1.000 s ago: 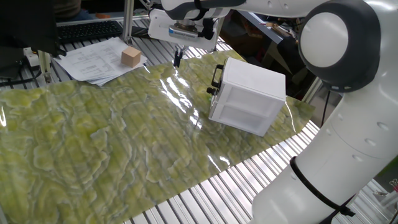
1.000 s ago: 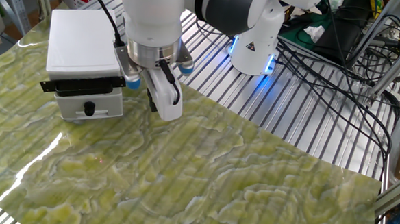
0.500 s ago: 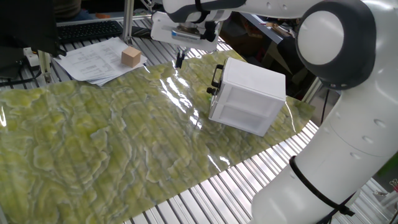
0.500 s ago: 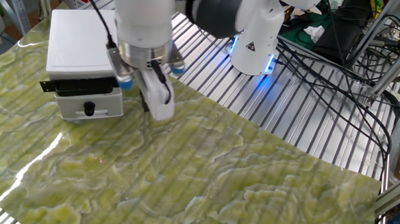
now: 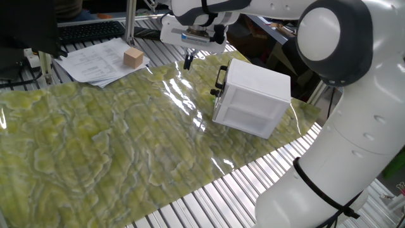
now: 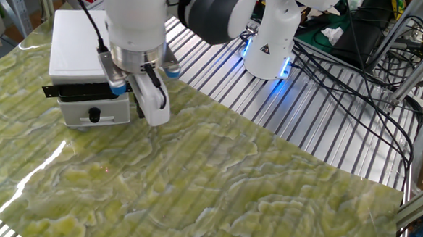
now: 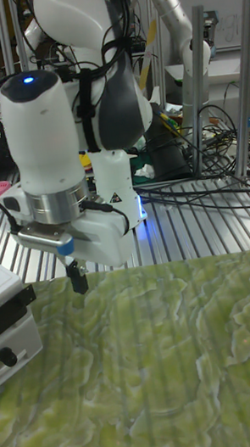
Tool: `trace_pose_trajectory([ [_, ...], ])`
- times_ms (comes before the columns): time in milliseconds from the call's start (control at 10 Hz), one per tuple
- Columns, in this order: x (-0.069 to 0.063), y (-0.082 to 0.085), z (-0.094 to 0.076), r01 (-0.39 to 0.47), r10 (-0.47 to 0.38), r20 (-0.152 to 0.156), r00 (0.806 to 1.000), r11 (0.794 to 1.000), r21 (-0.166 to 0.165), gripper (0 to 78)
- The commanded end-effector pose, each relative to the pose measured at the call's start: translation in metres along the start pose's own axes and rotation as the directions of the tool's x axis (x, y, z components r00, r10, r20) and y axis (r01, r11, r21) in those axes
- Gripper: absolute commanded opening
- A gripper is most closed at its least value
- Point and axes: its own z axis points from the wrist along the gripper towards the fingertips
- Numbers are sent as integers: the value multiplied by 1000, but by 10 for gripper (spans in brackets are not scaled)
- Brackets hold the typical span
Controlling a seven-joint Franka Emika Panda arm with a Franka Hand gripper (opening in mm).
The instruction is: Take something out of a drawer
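The white cabinet (image 5: pixel 252 96) sits with its drawer (image 6: pixel 82 91) shut; the cube is out on the papers at the far edge. At the handle's (image 5: pixel 221 80) ten o'clock hangs the gripper (image 5: pixel 188 61), fingers together, empty

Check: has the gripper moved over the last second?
Yes. In the other fixed view the gripper has shifted left, toward the white cabinet, and now hangs just beside its drawer front.

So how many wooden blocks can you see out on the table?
1: a tan wooden block sits on the papers at the far edge, away from the white cabinet. Any inside its drawers would be hidden.
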Motion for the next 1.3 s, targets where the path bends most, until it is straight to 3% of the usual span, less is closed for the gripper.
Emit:
trace_pose_trajectory([
  [100,-12,-9,3,26,-26,7,1000,1000,1,0],
  [700,-36,-32,13,58,-59,14,998,998,16,0],
  [1300,-44,-41,18,15,-16,25,1000,999,40,0],
])
